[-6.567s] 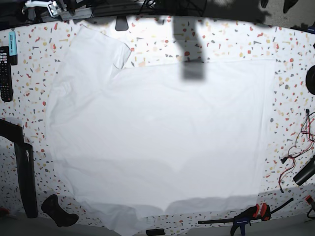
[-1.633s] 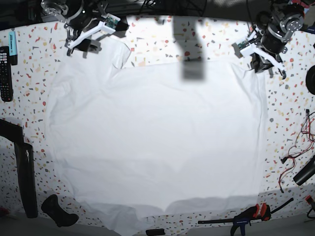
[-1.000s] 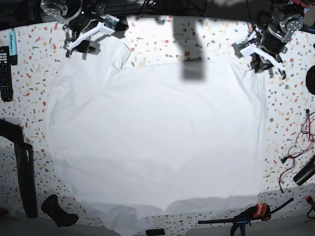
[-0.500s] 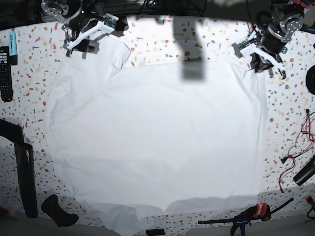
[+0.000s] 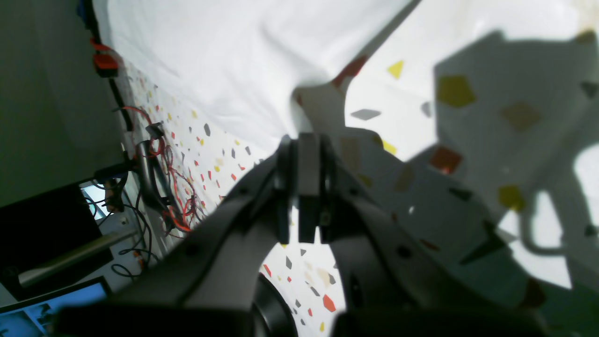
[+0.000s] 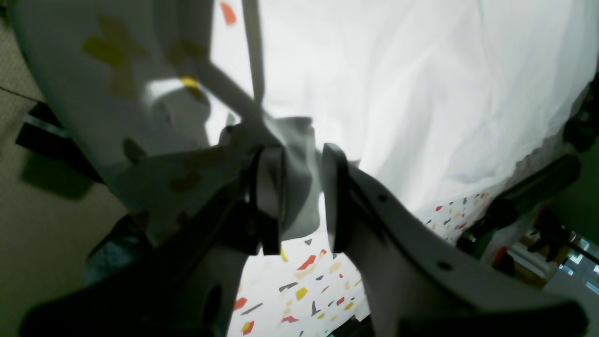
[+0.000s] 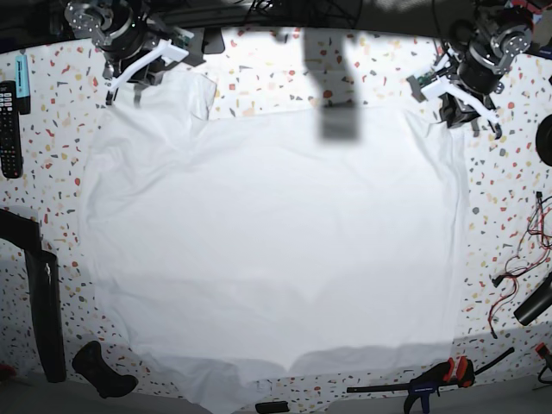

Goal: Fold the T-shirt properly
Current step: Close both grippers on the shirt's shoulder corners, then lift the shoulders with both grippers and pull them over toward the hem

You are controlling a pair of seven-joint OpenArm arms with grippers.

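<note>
Barely started, we had the left gripper (image 5: 304,187) pinching the T-shirt (image 7: 276,241) and the right gripper (image 6: 299,196) closing around its sleeve, no fold yet made.

The large plain white wrinkled T-shirt (image 7: 276,250) covers most of the speckled terrazzo tabletop (image 7: 285,73), leaving bare lanes only around its edges, the widest being the far strip beyond its top hem. To the shirt's left that lane is narrowed by a black remote control (image 7: 9,129), a black angled bracket (image 7: 39,293) and a black handle-shaped tool (image 7: 102,369). To its right lie tangled red and black wires (image 7: 517,263), and an orange-and-black bar clamp (image 7: 435,378) crowds the near edge.
</note>
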